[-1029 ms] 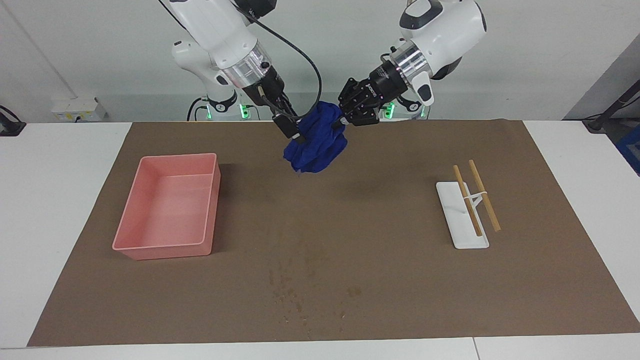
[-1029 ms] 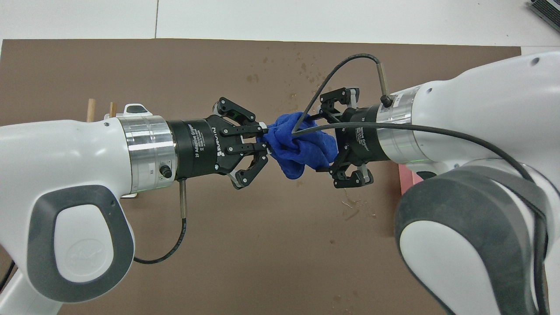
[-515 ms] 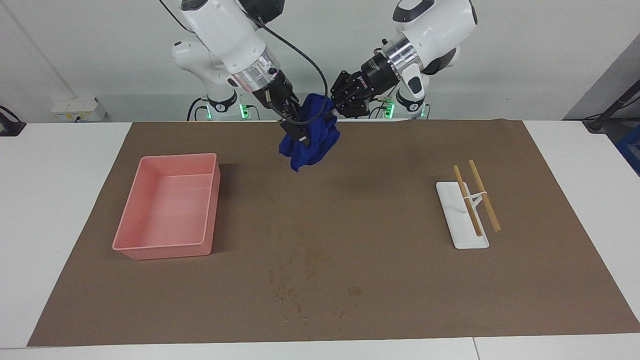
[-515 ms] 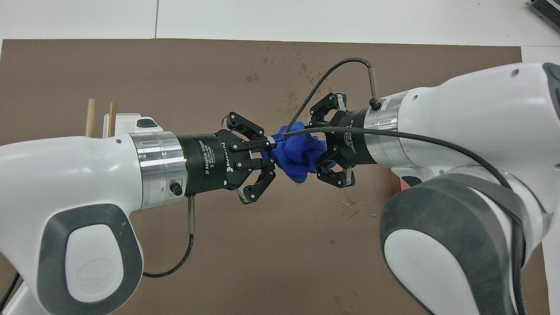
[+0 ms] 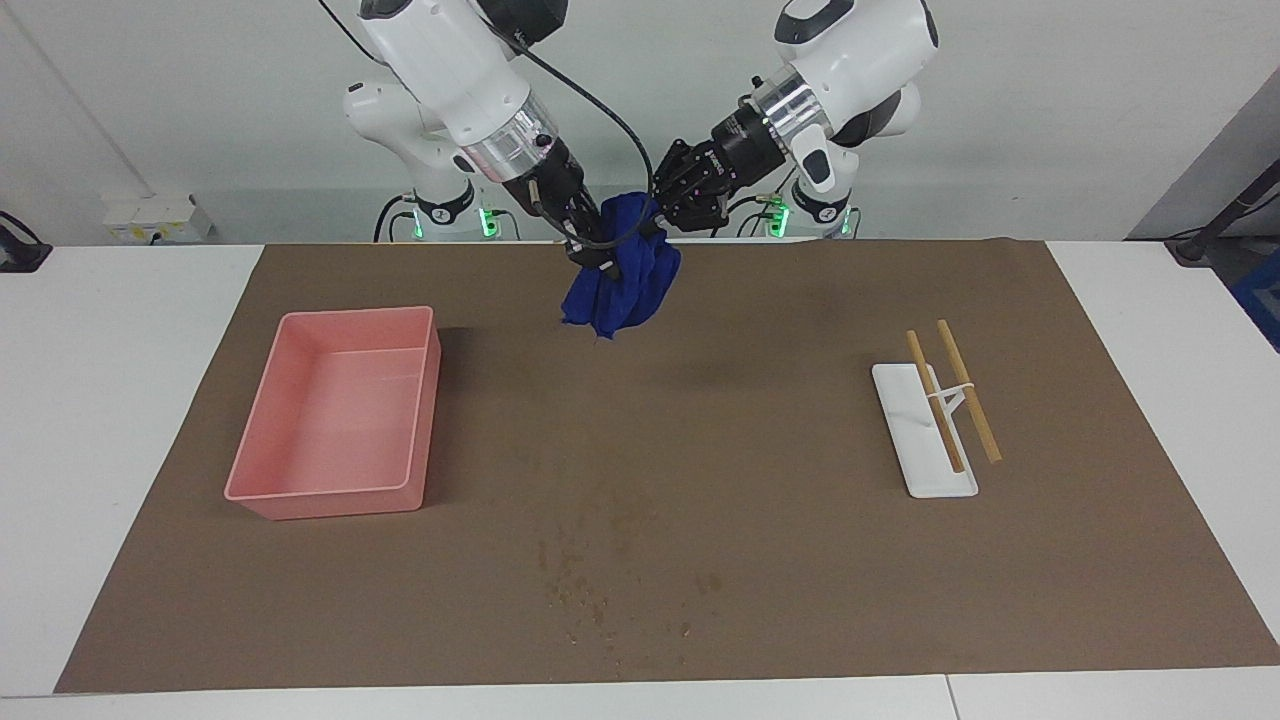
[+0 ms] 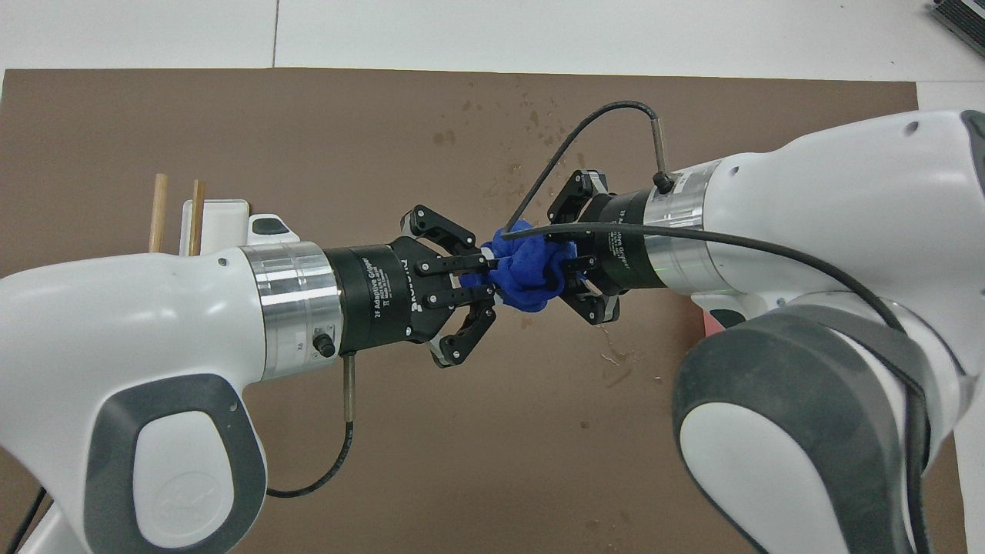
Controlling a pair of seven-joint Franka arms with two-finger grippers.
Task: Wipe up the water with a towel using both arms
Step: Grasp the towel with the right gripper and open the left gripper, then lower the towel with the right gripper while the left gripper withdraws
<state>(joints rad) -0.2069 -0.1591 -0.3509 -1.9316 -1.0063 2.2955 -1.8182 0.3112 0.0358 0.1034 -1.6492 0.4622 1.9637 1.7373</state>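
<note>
A brown mat (image 5: 780, 560) covers most of the white surface (image 5: 120, 330). On it, toward the right arm's end, sits a pink tray (image 5: 331, 490), open side up, and toward the left arm's end lies a white holder (image 5: 905, 425) with two wooden chopsticks (image 5: 968, 390) resting slantwise across its small rack, side by side and slightly apart. Dark wet spots (image 5: 585, 585) speckle the mat in its middle part, farther from the robots than the tray and the holder; in the overhead view the same spots (image 6: 531, 123) show scattered high up.
</note>
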